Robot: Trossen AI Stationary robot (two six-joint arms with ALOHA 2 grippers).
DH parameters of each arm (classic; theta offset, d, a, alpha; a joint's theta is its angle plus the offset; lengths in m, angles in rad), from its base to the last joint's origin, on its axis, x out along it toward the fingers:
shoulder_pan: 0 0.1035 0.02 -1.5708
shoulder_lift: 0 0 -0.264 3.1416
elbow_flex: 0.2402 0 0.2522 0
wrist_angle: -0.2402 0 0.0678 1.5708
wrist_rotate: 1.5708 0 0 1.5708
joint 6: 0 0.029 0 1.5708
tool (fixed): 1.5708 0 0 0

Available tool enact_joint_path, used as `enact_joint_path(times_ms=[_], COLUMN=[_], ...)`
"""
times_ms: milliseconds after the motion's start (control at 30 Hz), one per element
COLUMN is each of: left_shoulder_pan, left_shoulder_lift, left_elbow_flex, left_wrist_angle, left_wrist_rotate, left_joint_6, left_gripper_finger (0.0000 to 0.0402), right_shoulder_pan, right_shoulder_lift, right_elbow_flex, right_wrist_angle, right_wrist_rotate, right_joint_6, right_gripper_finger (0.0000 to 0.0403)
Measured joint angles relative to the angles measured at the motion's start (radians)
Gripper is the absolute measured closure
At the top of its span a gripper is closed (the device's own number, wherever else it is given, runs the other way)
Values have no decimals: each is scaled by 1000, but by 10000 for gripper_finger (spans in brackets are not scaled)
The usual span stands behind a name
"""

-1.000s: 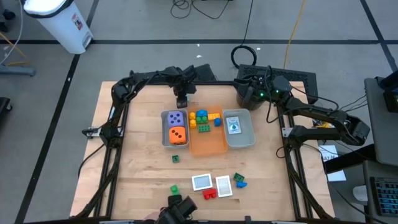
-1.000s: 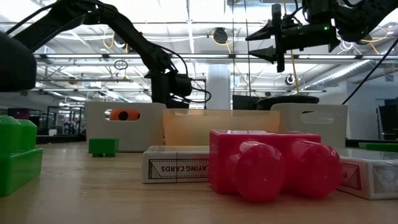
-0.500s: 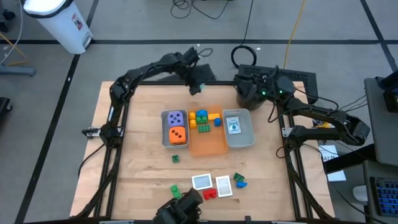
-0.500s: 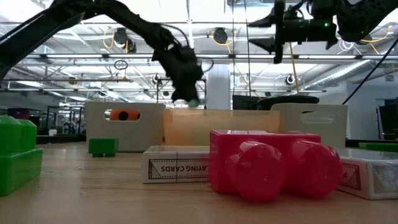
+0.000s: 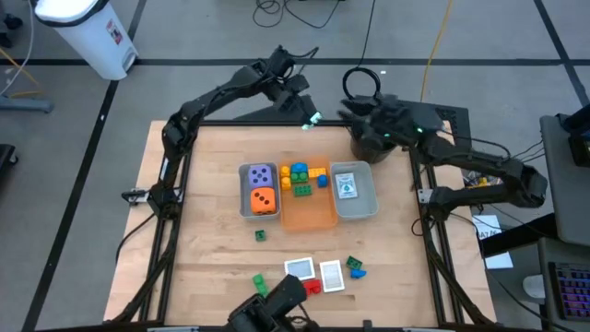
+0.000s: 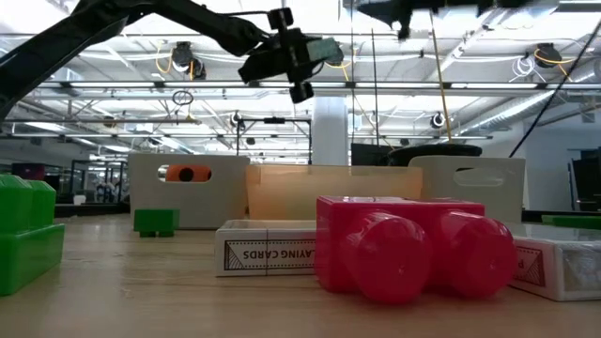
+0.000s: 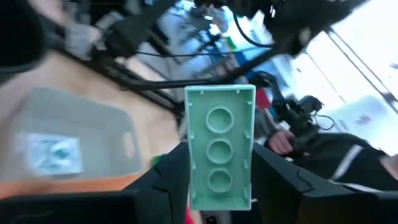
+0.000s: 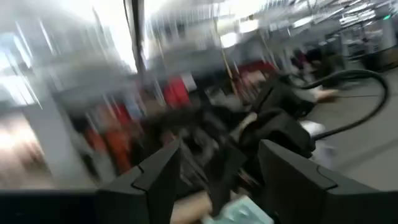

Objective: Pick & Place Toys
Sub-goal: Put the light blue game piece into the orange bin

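A: At the far edge of the table, the left gripper [image 5: 313,118] was raised well above the surface, its fingers closed on a pale green brick [image 7: 219,156]. The brick stood out lengthwise from between the fingers, hollow underside facing the wrist camera.

B: Where did the brick lie relative to the trays?

A: It hung beyond the far rim of the orange tray [image 5: 308,217], between that tray and the black bucket [image 5: 371,145]. The orange tray, which already held coloured bricks [image 5: 302,176], sat nearer the front of the table than the gripper, with the grey tray holding the dice [image 5: 244,206] on one side and the grey tray holding a card [image 5: 372,205] on the other.

B: And the right gripper [image 5: 350,108]?

A: It hovered over the bucket, just beside the left gripper, fingers apart and holding nothing visible. The left arm was judged the one to carry the brick to its tray.
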Motion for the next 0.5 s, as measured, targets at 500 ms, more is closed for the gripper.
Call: enact_joint_path(times_ms=[500], left_shoulder_pan=[-124], left_shoulder_lift=[-9], left_elbow_flex=[0], left_wrist_angle=[150], left_wrist_rotate=[138], left_joint_6=[-262], left_gripper_finger=[258], right_shoulder_pan=[510], right_shoulder_lift=[208], right_elbow_flex=[467], right_wrist_angle=[-705], right_wrist_rotate=[813], right_joint_6=[-1108], right_gripper_finger=[193])
